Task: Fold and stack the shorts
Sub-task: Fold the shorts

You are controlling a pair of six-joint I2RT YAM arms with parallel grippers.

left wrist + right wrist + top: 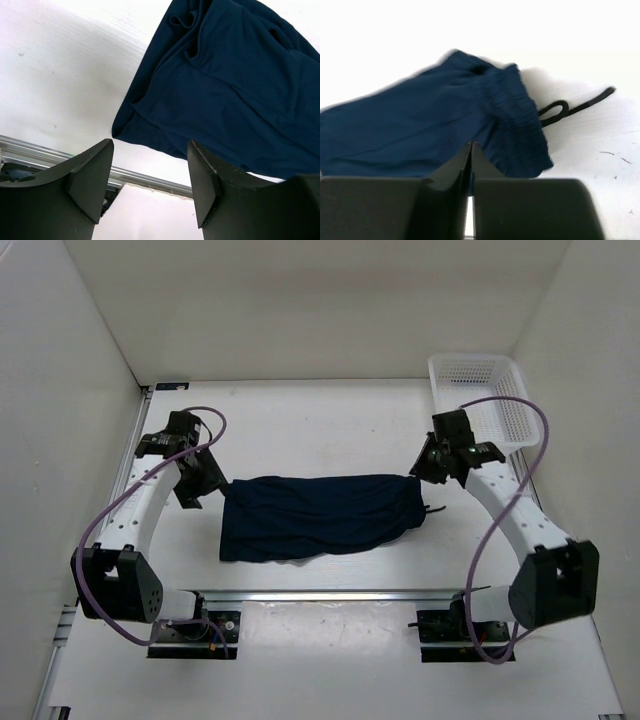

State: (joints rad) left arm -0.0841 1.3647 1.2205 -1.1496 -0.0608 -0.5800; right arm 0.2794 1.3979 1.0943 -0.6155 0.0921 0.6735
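The dark navy shorts (320,515) lie spread left to right across the middle of the white table. My right gripper (418,472) is at their right end, over the gathered waistband (515,115). Its jaws are nearly closed with nothing between them, and that end lies on the table. A black drawstring (560,110) trails onto the table beside it. My left gripper (205,480) hovers just off the shorts' left end. Its jaws stand open (150,145) with nothing between them, and the shorts (235,85) are ahead and to the right of them.
A white mesh basket (480,395) stands at the back right corner, just behind the right arm. A metal rail (330,595) runs across the table, just behind the arm bases. White walls enclose the left, back and right.
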